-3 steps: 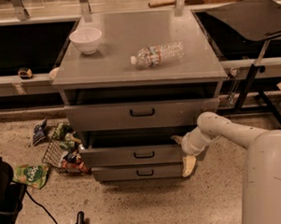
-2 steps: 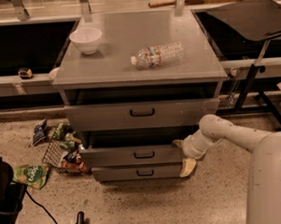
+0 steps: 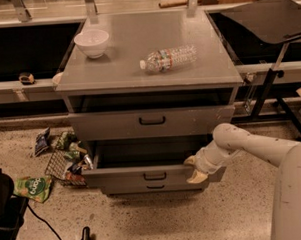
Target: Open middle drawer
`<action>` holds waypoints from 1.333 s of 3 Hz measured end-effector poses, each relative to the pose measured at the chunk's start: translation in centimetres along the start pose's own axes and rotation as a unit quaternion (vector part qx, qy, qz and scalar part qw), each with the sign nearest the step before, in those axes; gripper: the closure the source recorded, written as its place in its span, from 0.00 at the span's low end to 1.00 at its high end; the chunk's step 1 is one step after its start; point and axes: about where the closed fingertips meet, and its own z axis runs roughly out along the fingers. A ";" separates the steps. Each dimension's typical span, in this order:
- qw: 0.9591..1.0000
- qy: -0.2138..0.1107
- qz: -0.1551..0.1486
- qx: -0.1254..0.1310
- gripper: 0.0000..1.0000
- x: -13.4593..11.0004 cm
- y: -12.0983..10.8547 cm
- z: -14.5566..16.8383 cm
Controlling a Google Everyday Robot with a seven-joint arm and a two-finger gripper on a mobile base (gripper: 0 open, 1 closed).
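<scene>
The middle drawer (image 3: 143, 176) is a shallow grey front with a small black loop handle (image 3: 154, 176). It stands pulled out of the cabinet, with its dark inside showing above the front. My gripper (image 3: 195, 170) is at the right end of that front, against its upper edge, well to the right of the handle. My white arm (image 3: 252, 147) reaches in from the right. The taller top drawer (image 3: 115, 124) with a wider handle stands slightly out. The lowest drawer (image 3: 155, 187) shows just under the middle one.
On the cabinet top (image 3: 113, 68) stand a white bowl (image 3: 92, 42) and a lying plastic bottle (image 3: 169, 57). A wire basket and snack bags (image 3: 62, 163) lie on the floor to the left. A black cable and a dark object (image 3: 6, 208) are at the bottom left.
My gripper has shifted slightly left and down along the middle drawer's front. The drawer looks a touch further out than a second ago.
</scene>
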 end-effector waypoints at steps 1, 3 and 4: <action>1.000 0.001 -0.005 -0.001 0.88 -0.9 0.4 -0.5; 1.000 -0.001 -0.010 -0.002 1.00 -2.2 1.4 -1.1; 1.000 -0.017 -0.007 -0.004 1.00 -2.3 2.0 -0.8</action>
